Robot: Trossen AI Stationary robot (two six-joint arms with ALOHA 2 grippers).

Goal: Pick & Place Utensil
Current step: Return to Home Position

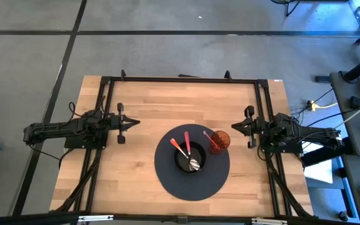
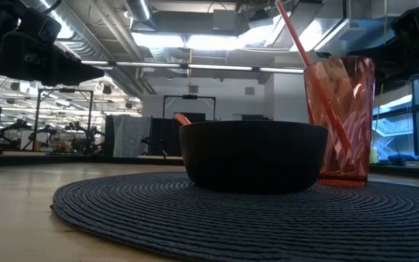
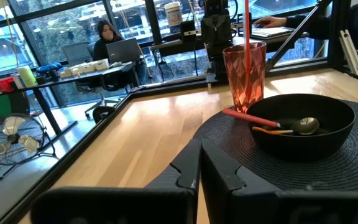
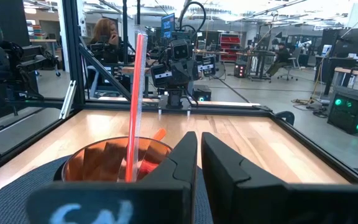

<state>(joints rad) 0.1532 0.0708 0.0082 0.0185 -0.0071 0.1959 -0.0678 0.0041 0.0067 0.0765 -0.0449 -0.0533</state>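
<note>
A black bowl [image 1: 189,157] sits on a round dark woven mat [image 1: 167,181]. Two utensils with red or orange handles [image 1: 187,145] lie in it, their metal heads [image 3: 306,125] inside and the handles leaning over its rim. A red faceted tumbler [image 1: 220,140] stands on the mat's far right edge with a red stick [image 4: 134,106] leaning in it. My left gripper [image 1: 133,122] rests shut at the table's left, away from everything. My right gripper [image 1: 234,127] rests shut at the right, just beyond the tumbler.
A black metal frame [image 1: 180,79] runs round the wooden table top. Bare wood lies between the mat and the far rail. People sit at desks in the room beyond the table.
</note>
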